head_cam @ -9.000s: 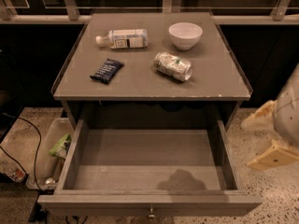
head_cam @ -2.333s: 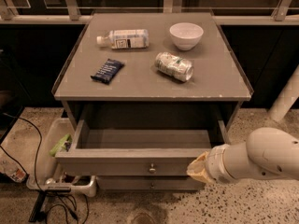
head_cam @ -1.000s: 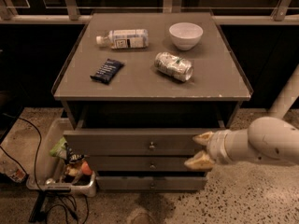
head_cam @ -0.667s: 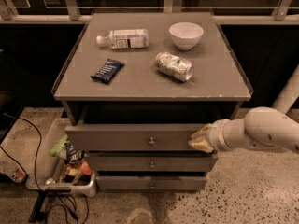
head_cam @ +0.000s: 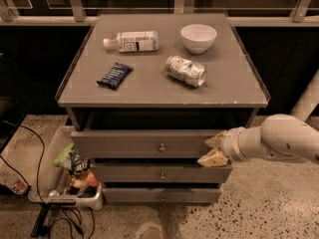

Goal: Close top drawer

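Grey drawer looks nearly home under the tabletop, gripper pressed at its right end with 2 fingers spread, gripping nothing (well right of the knob), so push straight and level, gently, until it seats.

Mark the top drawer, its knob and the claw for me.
top drawer [head_cam: 119, 144]: camera view, left half of its front panel.
knob [head_cam: 162, 147]: camera view, centre of the drawer front.
claw [head_cam: 213, 149]: camera view, between its open fingers at the drawer's right end.
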`<action>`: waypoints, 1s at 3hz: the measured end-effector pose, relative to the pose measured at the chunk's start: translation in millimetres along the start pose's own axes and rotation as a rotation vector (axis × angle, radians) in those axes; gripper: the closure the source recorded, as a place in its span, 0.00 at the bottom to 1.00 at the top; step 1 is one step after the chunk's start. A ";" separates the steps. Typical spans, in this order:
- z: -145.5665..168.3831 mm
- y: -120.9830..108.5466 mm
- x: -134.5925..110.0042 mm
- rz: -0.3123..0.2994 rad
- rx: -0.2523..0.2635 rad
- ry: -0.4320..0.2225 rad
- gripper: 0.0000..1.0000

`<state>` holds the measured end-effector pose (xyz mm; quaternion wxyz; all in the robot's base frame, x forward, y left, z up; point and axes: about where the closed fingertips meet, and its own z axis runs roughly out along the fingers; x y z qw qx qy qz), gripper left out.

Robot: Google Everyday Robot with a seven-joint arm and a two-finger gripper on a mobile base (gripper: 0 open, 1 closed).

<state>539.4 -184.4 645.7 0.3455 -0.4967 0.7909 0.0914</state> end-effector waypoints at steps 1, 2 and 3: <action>0.0 0.3 -0.2 0.000 -0.001 0.000 0.15; -1.4 11.3 -2.0 0.000 -0.001 0.000 0.00; -1.4 11.4 -2.0 0.000 -0.001 0.000 0.00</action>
